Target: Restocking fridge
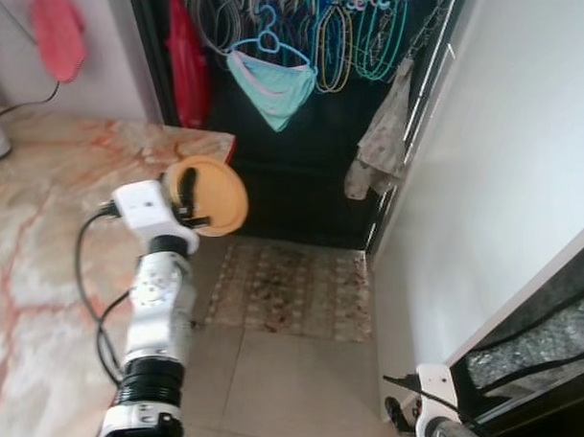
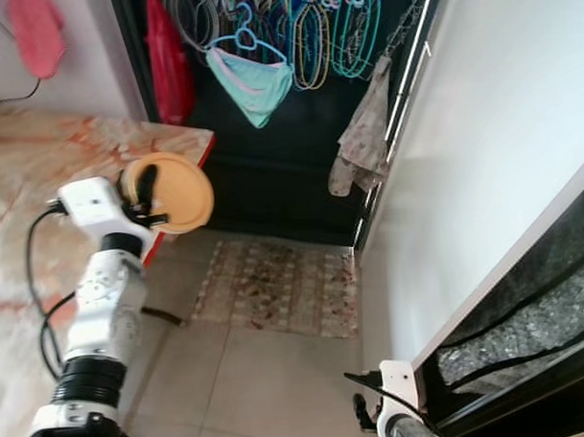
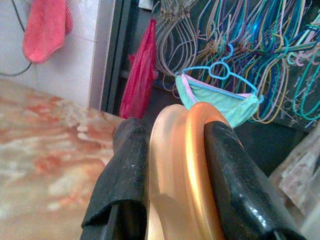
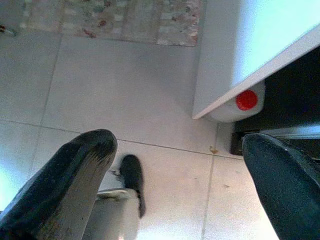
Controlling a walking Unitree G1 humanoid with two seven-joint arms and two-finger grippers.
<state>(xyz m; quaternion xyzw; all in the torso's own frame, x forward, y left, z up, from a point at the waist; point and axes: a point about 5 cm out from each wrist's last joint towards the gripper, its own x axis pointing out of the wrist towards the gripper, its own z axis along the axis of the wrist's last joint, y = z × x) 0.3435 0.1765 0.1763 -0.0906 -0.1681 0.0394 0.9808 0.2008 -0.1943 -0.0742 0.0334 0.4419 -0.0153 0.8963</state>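
The left gripper [image 3: 172, 165] is gripping a round orange tub [image 1: 214, 194] between its two black fingers [image 3: 125, 170], holding the tub upright on edge just beyond the corner of the marble tabletop [image 1: 43, 237]. The right gripper [image 4: 185, 185] is hanging low near the tiled floor [image 4: 125, 90] with its fingers [image 4: 65, 180] spread wide and nothing between them. Beside it a white fridge door [image 1: 501, 173] is standing open, and a white jug with a red cap [image 4: 246, 100] is sitting at the door's lower corner. Ahead, a patterned rug [image 1: 294, 287] is lying on the floor before a dark doorway where wire hangers [image 1: 343, 30], a turquoise garment [image 1: 273, 85] and a red bag [image 1: 186, 59] are hanging.
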